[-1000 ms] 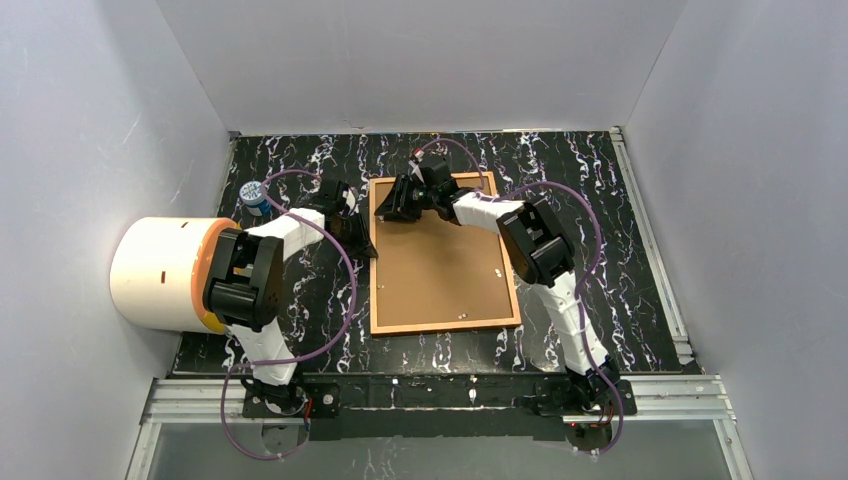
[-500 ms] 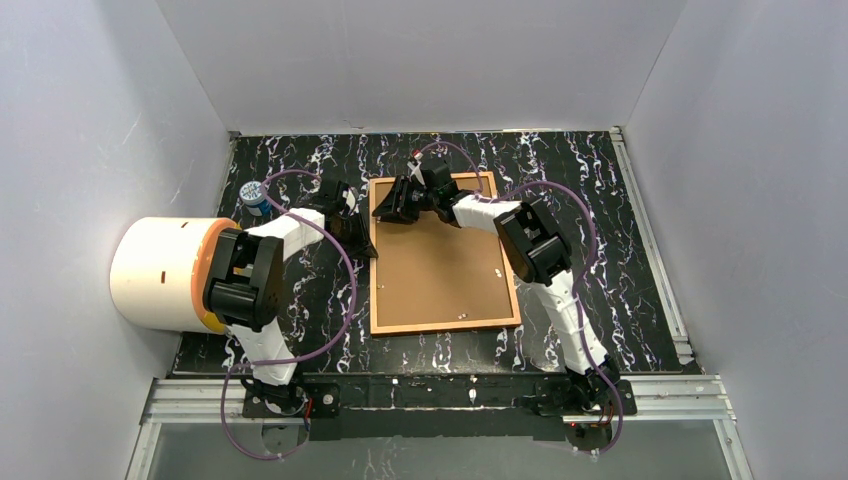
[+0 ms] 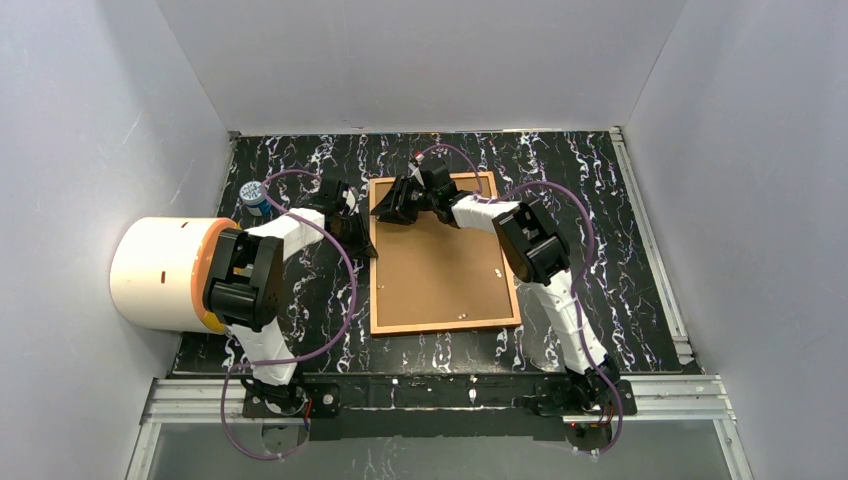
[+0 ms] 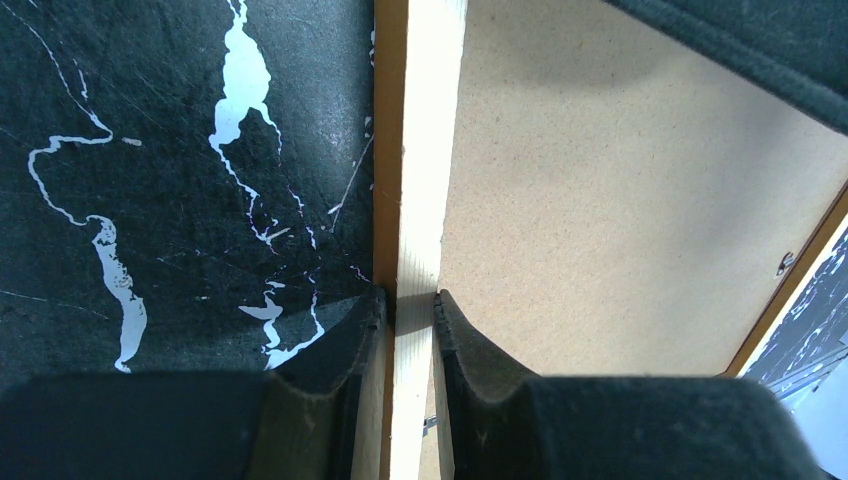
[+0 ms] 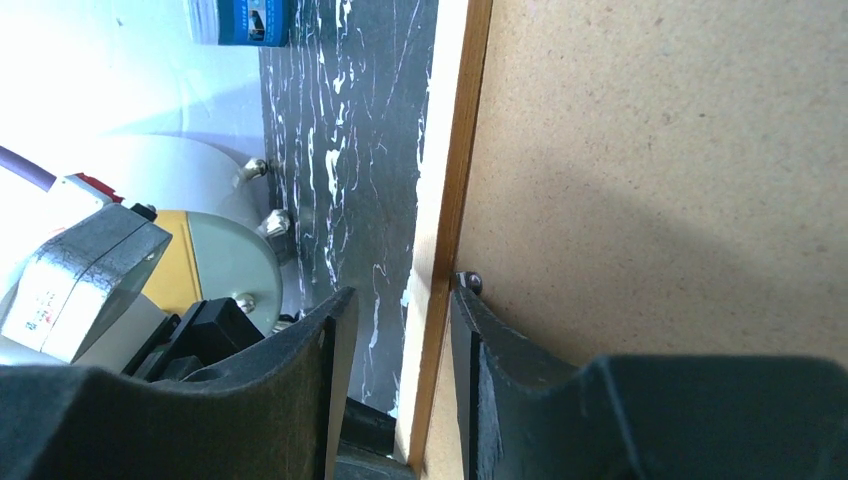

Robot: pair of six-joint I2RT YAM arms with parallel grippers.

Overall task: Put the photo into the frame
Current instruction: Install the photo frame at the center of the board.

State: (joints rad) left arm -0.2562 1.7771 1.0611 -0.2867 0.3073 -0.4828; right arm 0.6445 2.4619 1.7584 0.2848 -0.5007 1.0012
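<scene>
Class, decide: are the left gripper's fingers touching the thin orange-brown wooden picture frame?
Touching. In the left wrist view, the fingers of the left gripper press on both sides of the rail of the thin orange-brown wooden picture frame, with no gap showing.

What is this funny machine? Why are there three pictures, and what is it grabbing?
It is a robot with two arms bolted to the near edge of a table. The wide picture comes from a camera up above. In it the left arm and the right arm reach over a black marbled table. On the table lies the frame, back side up, so you see its brown backing board. To the left are a big white cylinder with an orange end and a small blue container.

The other two pictures come from little cameras on each wrist, looking along the fingers. The left fingers pinch the frame's left edge. The right fingers sit on either side of that same edge near the far corner, with a gap, so they are not gripping. The photo does not show in any picture.
</scene>
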